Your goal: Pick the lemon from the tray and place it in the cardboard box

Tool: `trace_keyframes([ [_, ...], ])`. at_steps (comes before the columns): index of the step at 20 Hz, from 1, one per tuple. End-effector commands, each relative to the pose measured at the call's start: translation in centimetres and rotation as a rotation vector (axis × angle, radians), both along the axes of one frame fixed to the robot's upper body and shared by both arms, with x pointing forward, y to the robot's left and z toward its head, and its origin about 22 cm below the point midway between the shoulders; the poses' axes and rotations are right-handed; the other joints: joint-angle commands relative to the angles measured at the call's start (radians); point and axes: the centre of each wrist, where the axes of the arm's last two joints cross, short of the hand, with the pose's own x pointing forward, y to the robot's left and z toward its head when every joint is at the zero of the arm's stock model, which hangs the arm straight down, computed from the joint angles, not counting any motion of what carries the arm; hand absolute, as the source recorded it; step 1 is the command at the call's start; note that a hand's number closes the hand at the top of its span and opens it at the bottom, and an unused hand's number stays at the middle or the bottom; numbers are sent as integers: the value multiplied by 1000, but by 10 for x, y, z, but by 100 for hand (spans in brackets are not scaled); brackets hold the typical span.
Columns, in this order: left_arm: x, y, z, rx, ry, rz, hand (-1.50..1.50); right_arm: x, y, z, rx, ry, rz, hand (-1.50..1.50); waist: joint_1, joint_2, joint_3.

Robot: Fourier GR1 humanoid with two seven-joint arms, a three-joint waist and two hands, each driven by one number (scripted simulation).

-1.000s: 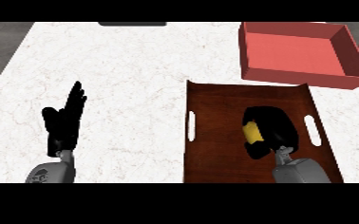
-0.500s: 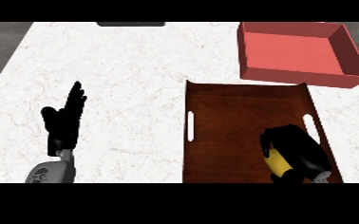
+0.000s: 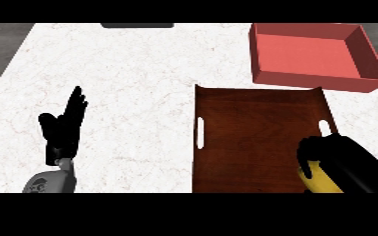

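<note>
Down over glossy wooden tray point(image 3: 255, 130), right robot hand point(image 3: 343, 157) curled around yellow lemon point(image 3: 319, 178).

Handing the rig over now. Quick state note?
Left hand: open, resting fingers up at the view's lower left, holding nothing.
Right hand: curled round the lemon at the near right corner of the wooden tray; only a yellow patch shows under the fingers.
Red box: on the counter beyond the tray, toward the right; nothing visible inside.
Done: lemon grasped. Whether it is lifted off the tray cannot be told.
Left: carry it forward over the tray to the box and release it inside.
</note>
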Motion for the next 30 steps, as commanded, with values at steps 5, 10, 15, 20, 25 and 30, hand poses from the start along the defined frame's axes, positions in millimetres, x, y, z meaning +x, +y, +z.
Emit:
trace_keyframes([
  [5, -3, -5, -2, -1, -1, 12, 0, -23, -18, 89, 186, -185, -16, 150, -4, -1, -1],
  [10, -11, -17, -9, 8, 11, -5, 0, -13, -44, 140, 241, -246, -85, 150, 9, 1, -1],
  [15, 12, 12, 0, -5, 14, -3, 0, 11, -67, 158, 210, -295, -159, 150, 9, 4, 0],
  [20, 3, -7, -2, 8, -18, -27, 0, 61, -82, 166, 259, -356, -215, 150, 23, 5, 0],
  [25, 1, -19, -17, 12, -10, -39, 0, 115, -80, 154, 287, -325, -224, 150, 28, 8, 0],
  [30, 17, -27, -9, 4, -10, -34, 0, 157, -96, 146, 369, -281, -229, 150, 32, 11, 0],
])
